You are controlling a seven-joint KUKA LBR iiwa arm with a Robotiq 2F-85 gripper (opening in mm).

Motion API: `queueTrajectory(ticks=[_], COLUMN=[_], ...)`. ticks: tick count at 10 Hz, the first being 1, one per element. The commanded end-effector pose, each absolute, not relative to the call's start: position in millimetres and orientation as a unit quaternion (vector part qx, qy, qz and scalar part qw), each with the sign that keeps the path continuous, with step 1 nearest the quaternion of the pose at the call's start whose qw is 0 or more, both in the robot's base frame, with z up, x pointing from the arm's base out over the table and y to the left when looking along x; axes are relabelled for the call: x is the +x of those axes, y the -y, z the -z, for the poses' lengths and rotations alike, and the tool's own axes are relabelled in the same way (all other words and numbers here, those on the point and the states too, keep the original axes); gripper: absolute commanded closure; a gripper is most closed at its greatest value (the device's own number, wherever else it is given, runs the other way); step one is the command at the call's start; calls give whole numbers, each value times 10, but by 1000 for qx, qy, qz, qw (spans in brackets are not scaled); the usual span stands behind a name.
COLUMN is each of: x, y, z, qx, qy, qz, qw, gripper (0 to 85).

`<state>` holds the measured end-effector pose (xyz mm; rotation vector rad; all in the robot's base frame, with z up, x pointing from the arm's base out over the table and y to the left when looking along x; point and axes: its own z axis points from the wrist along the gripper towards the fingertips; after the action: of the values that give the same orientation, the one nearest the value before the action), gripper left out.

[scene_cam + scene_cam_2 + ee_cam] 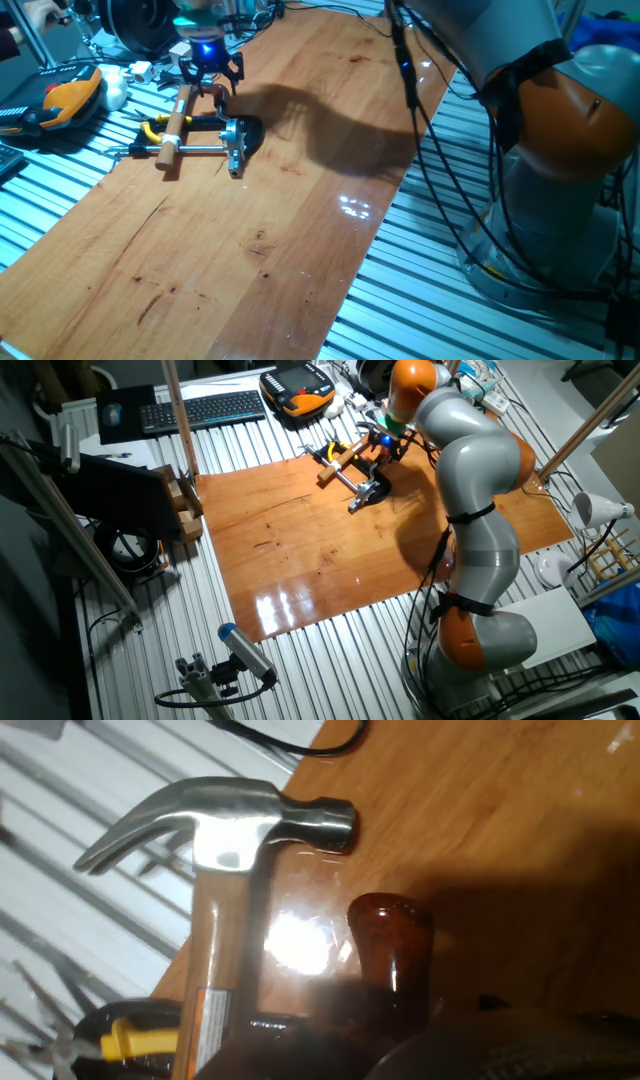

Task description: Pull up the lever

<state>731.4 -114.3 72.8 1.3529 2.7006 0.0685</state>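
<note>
Lever: we log it as a reddish-brown arm, rounded tip up-frame in the hand view, long axis running toward the hammer head, just beside the hammer's pale handle on the wooden board. Gripper: fingers spread above it. The fixed and hand views show the clamp and arm

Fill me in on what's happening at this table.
A robot arm has its claw lowered over a small clamp lying on the wooden board. It hangs right above the reddish-brown lever, next to a hammer. The claw is open and isn't gripping the lever.
</note>
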Motion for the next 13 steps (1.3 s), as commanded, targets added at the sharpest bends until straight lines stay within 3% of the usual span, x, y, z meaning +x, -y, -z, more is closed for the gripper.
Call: queueTrajectory(ticks=[1,13], x=[7314,7344], y=[1143,1142], z=[-725,-559], qx=[440,445], qy=[-894,-893], qz=[-32,-34], qw=[75,58], gripper=[340,340])
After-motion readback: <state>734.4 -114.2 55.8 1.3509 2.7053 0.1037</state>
